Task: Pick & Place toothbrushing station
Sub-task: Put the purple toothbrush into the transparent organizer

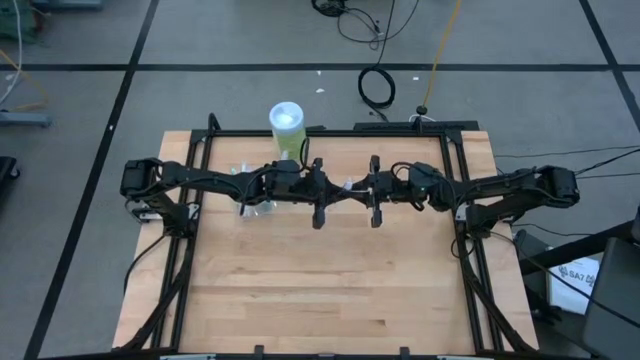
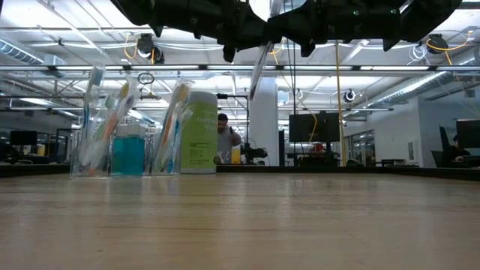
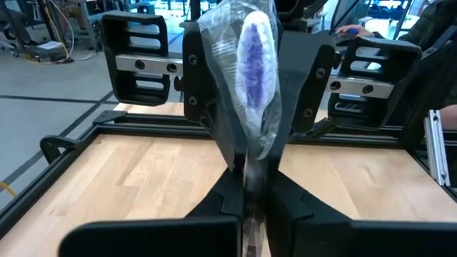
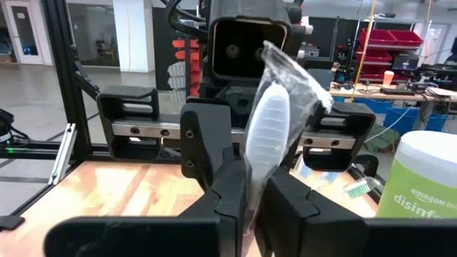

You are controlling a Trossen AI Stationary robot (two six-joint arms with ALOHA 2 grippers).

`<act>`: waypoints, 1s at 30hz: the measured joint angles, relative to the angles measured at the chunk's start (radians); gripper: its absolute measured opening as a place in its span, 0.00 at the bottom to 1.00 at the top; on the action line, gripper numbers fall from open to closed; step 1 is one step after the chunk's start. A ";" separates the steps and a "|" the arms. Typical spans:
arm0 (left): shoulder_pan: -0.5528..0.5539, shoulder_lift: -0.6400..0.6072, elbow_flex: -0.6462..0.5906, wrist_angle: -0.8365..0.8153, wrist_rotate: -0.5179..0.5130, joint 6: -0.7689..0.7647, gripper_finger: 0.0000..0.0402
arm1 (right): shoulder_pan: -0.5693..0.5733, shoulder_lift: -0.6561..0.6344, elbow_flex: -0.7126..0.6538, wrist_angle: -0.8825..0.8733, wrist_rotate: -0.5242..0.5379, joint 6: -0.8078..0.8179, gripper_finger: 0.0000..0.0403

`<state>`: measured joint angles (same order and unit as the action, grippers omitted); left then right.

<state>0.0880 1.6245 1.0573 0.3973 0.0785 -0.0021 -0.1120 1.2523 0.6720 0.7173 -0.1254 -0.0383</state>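
Observation:
A toothbrush in a clear wrapper (image 2: 258,72) hangs high over the table's middle, tilted, between my two grippers, which face each other. My left gripper (image 1: 337,188) and my right gripper (image 1: 356,188) are both shut on it. The left wrist view shows its purple bristle head (image 3: 254,57). The right wrist view shows the head's pale back (image 4: 266,135). Clear holders with several toothbrushes (image 2: 101,127) and a small bottle of blue liquid (image 2: 128,155) stand on the table at the far left, under my left arm (image 1: 255,195). My left gripper (image 3: 251,178) pinches the wrapped toothbrush's handle (image 3: 251,160) below the head between its two fingers. It comes level from the table's left, across the brush. The brush is lifted clear of the table, head up. My right gripper (image 4: 250,189) pinches the same wrapped handle (image 4: 251,178) between its two fingers. It comes level from the table's right, across the brush, close to the left fingers. The wrapper's lower end (image 2: 253,94) hangs below both grippers.
A tall green container with a white lid (image 1: 286,125) stands at the table's far edge, beside the toothbrush holders (image 2: 199,131). A black frame (image 1: 455,190) runs along the table's sides. A person (image 2: 223,139) stands in the room beyond the table.

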 joint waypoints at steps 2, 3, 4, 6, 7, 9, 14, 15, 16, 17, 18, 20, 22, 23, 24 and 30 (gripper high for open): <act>0.002 0.000 0.000 -0.005 0.001 -0.004 0.04 | 0.000 0.000 0.000 -0.010 0.002 -0.001 0.11; 0.003 0.000 0.000 -0.007 0.000 -0.006 0.04 | 0.000 0.000 0.000 -0.015 0.002 -0.002 0.12; 0.003 0.000 0.000 -0.008 0.000 -0.008 0.05 | 0.000 0.000 0.000 -0.018 0.001 -0.004 0.13; 0.003 0.000 0.000 -0.009 -0.006 -0.022 0.08 | 0.000 0.000 0.000 -0.025 -0.001 -0.006 0.17; 0.003 0.000 0.000 -0.013 -0.012 -0.026 0.08 | 0.000 0.000 0.000 -0.031 0.000 -0.007 0.19; 0.003 -0.005 -0.001 -0.031 -0.033 -0.024 0.07 | 0.000 0.000 0.000 -0.043 0.001 -0.008 0.24; 0.004 -0.067 -0.001 -0.138 -0.124 -0.006 0.04 | 0.001 -0.040 0.000 -0.100 0.070 -0.008 0.35; 0.004 -0.086 -0.001 -0.160 -0.144 -0.005 0.04 | 0.001 -0.056 0.000 -0.131 0.100 -0.008 0.37; 0.004 -0.109 -0.001 -0.190 -0.167 -0.001 0.04 | 0.001 -0.074 0.000 -0.169 0.130 -0.009 0.38; 0.004 -0.136 -0.001 -0.223 -0.192 0.004 0.04 | 0.001 -0.089 0.000 -0.205 0.161 -0.013 0.40; 0.004 -0.162 -0.001 -0.246 -0.219 0.010 0.04 | 0.001 -0.104 0.000 -0.236 0.187 -0.022 0.41; 0.002 -0.220 -0.001 -0.300 -0.277 0.023 0.04 | 0.000 -0.136 -0.001 -0.288 0.219 -0.033 0.43; 0.001 -0.274 -0.001 -0.352 -0.323 0.030 0.04 | 0.001 -0.155 -0.001 -0.308 0.232 -0.033 0.44; 0.001 -0.299 -0.001 -0.380 -0.341 0.043 0.04 | 0.001 -0.163 -0.001 -0.320 0.231 -0.031 0.44; 0.001 -0.321 -0.001 -0.410 -0.362 0.057 0.04 | 0.001 -0.166 -0.002 -0.324 0.229 -0.029 0.44; 0.001 -0.456 -0.104 -0.408 -0.493 0.047 0.04 | 0.003 -0.166 -0.002 -0.331 0.229 -0.027 0.43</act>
<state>0.0887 1.1689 0.9530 -0.0107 -0.4146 0.0445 -0.1093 1.0866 0.6704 0.3866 0.1040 -0.0658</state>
